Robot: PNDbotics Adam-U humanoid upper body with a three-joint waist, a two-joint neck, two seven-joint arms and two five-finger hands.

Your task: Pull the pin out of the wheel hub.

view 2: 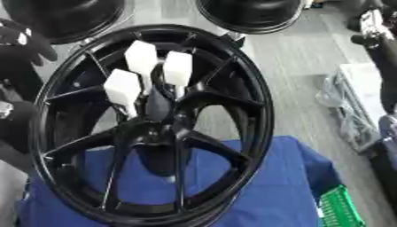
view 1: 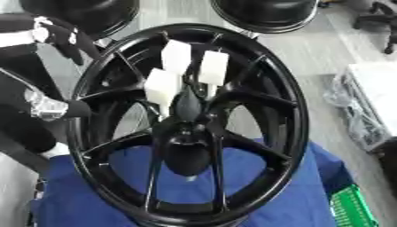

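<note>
A black spoked wheel [view 1: 287, 111] lies nearly flat on a blue cloth, its face turned up. Three white block-headed pins stick out of the hub [view 1: 186, 128]: one at the upper middle [view 1: 176, 56], one to its right [view 1: 213, 67], one lower left [view 1: 161, 86]. My left arm comes in from the left, its silver joint [view 1: 43, 108] beside the rim. My left hand [view 1: 60, 39] hangs at the rim's upper left with its fingers relaxed, apart from the pins. My right hand shows at the upper right edge of the right eye view.
The blue cloth [view 1: 310, 195] covers the support under the wheel. A green basket [view 1: 353, 206] sits at the lower right. Two more black wheels [view 1: 267, 13] lie on the floor behind. A white table and clutter [view 1: 364, 102] stand at the right, and a dark shape [view 2: 380, 57] runs along the right edge.
</note>
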